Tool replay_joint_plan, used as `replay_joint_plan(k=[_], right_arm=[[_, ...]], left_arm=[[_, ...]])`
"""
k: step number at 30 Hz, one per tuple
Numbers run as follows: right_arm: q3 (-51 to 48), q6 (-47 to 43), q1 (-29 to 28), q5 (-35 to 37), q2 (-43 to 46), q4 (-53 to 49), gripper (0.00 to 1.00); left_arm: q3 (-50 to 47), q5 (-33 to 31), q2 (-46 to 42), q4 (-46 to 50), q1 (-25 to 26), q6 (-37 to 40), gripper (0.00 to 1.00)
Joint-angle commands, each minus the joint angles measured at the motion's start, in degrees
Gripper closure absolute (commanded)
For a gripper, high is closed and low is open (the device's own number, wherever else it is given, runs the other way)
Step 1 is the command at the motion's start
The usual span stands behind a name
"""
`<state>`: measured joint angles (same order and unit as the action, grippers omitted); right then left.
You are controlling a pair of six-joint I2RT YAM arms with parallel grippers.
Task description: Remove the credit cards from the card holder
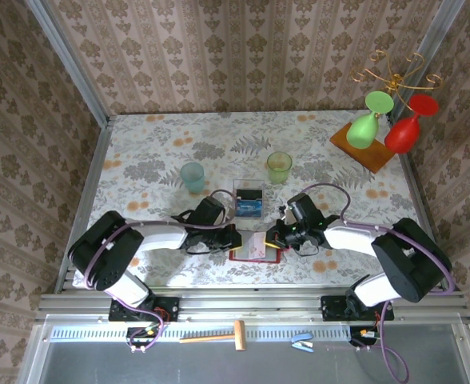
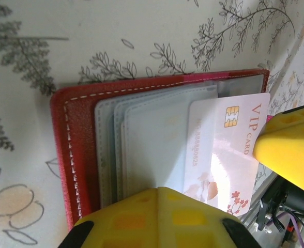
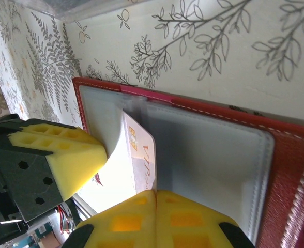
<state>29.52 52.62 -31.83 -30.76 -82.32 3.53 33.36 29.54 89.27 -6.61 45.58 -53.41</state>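
The white-pink glossy plastic card (image 2: 222, 150) with a gold chip stood half out of its clear sleeve, jutting toward 3 o'clock in the left wrist view. It looked stiff, light and slick, best pinched by its free edge, where the right gripper (image 3: 154, 199) was clenched. The stitched red leather bifold wallet (image 2: 79, 155) lay open near the 6 o'clock edge of the floral table (image 2: 141, 31), with the left gripper (image 2: 160, 194) clamped shut and bearing on its soft grey pockets.

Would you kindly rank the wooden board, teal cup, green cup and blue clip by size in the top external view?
Largest: wooden board.
Then teal cup and green cup, too alike to separate.
Smallest: blue clip.
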Motion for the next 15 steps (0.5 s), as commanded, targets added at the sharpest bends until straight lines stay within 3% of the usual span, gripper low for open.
replay_joint_plan(k=[1,8,15], right_arm=[[-1.24,-1.44,-0.33,2.60,3.57,-4.14,0.95],[0.90,-4.75,-0.25,5.03,10.45,-11.68,0.99],[8.25,-14.11,0.12,8.47,13.52,-23.10,1.00]], left_arm=[[-2.12,-3.51,-0.56,2.77,0.89,-1.58,0.92],[-2.52,-4.83,-2.51,2.66,1.99,-3.05,0.89],[1.33,-5.46,-4.69,5.44,1.76,-2.43,0.80]])
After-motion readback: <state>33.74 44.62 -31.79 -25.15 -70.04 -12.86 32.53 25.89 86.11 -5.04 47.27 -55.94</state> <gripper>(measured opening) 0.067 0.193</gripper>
